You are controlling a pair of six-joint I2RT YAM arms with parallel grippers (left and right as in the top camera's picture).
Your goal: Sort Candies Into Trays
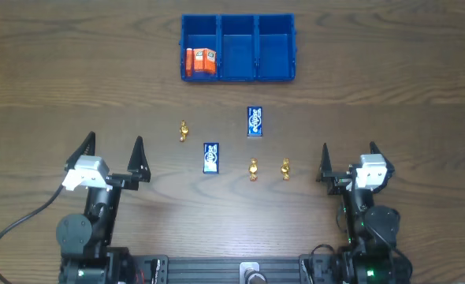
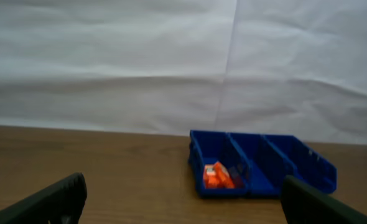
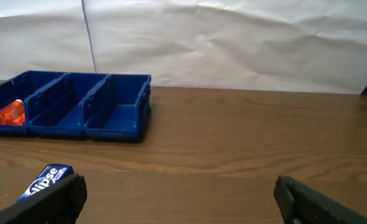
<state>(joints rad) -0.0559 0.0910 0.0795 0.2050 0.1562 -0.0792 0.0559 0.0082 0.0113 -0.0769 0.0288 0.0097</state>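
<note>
Nearest the bases, the left gripper [image 1: 114, 139] and the right gripper [image 1: 349, 147] both stood with their fingers spread wide and nothing between them, one at each side of the wooden table [image 1: 43, 95].

Between them the loose candies lay scattered. Two gold candies [image 1: 253, 169] [image 1: 285, 168] sat side by side near the right gripper. A blue packet [image 1: 211, 158] lay a little toward the left arm, with a third gold candy [image 1: 184, 131] beyond it. A second blue packet [image 1: 254, 121] lay farther out again, about midway across.

At the far edge stood the blue tray [image 1: 237, 16] with its three compartments in a row. The orange candies [image 1: 201, 63] were already in the one on the left arm's side, and the middle and right ones looked bare.

The step in hand appeared to be the first pick among the five loose pieces. It would go best if each arm took what lay on its own side, so the right arm would start with the gold candy closest to it. It should come straight down over the sweet and close across its narrow waist, since a small wrapped sweet could well skid on the wood. The packets would be better gripped across their short sides. Gold and blue should each get a bare compartment of their own, kept apart from the orange
</note>
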